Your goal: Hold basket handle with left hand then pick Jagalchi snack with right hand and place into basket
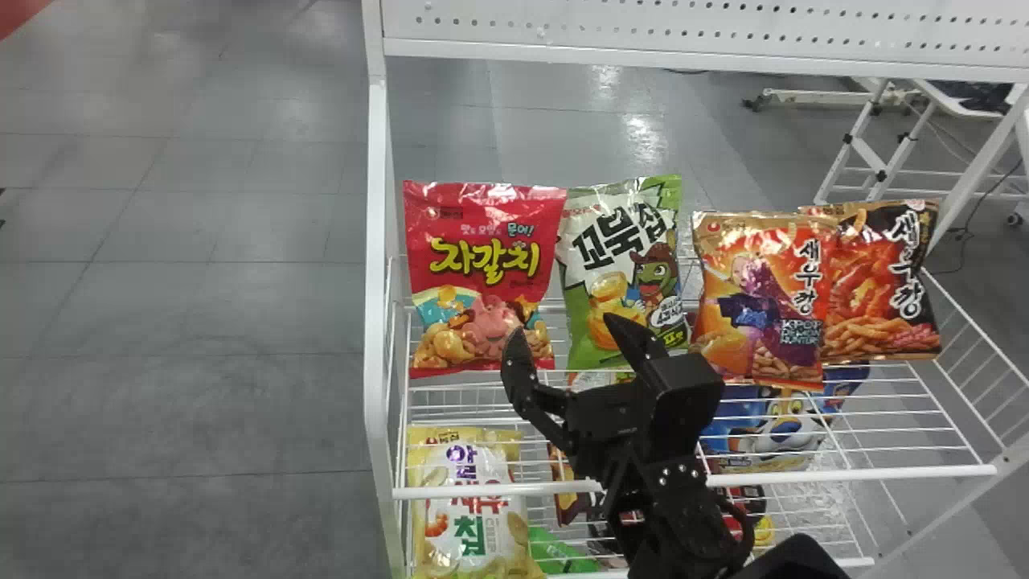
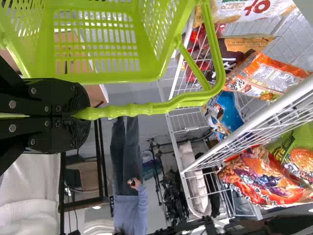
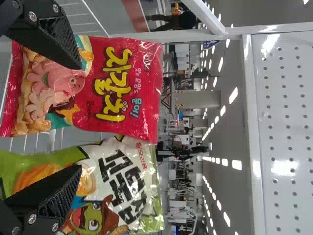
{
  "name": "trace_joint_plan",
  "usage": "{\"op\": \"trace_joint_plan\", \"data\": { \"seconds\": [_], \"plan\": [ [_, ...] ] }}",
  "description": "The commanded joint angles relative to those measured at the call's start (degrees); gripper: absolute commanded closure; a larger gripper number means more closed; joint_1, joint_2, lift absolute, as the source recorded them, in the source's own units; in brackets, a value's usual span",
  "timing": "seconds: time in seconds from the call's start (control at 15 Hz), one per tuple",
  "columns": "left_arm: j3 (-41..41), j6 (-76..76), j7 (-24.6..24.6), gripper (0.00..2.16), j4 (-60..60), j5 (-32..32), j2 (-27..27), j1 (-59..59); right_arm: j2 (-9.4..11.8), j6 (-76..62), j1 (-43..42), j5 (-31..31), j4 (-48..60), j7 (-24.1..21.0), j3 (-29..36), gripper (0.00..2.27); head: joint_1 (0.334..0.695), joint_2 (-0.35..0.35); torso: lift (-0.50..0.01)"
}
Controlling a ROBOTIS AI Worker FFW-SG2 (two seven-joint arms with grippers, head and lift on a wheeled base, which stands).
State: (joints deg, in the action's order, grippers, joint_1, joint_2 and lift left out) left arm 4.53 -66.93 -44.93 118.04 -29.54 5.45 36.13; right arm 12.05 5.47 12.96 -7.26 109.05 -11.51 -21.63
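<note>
The shiny red plastic Jagalchi bag (image 1: 482, 277) was shown upright at the left end of the white wire rack (image 1: 375, 241). It seemed light, puffy, slippery and easily crushed, best held softly by its middle sides. The black right claw (image 3: 80, 117) was spread, with nothing held. The lime-green plastic basket handle (image 2: 142, 108) was gripped by the black left claw (image 2: 84, 116). Counted were one red bag, one green-and-white bag (image 1: 591, 253), one orange bag (image 1: 760, 297) and one black-and-orange bag (image 1: 872, 301) in the upper row, and one basket (image 2: 107, 78).
</note>
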Motion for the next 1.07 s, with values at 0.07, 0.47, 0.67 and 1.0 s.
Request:
{"op": "trace_joint_plan", "data": {
  "seconds": [0.07, 0.47, 0.67, 1.0],
  "plan": [
    [0.04, 0.0, -0.24, 1.87, -0.44, 0.0, 0.17, 0.0, -2.29, 0.82, -5.23, 0.49, -4.28, -0.01, -1.39, 0.08, 0.695, -0.074, -0.01],
    [0.04, 1.75, -0.94, 1.87, -1.14, 0.0, 0.09, 0.17, -5.63, 4.87, -12.52, 1.99, -11.84, -0.01, -4.21, 0.08, 0.695, -0.006, -0.01],
    [0.04, 2.11, -0.94, 1.87, -1.32, 0.0, 0.09, 0.26, -7.21, 5.92, -15.25, 2.87, -14.83, -0.01, -5.61, 0.08, 0.695, 0.014, -0.01],
    [0.04, 2.63, -1.47, 1.87, -1.41, 0.0, 0.09, 0.26, -8.8, 8.38, -18.5, 4.8, -18.43, -0.71, -6.84, 0.08, 0.695, 0.054, -0.01]
  ]
}}
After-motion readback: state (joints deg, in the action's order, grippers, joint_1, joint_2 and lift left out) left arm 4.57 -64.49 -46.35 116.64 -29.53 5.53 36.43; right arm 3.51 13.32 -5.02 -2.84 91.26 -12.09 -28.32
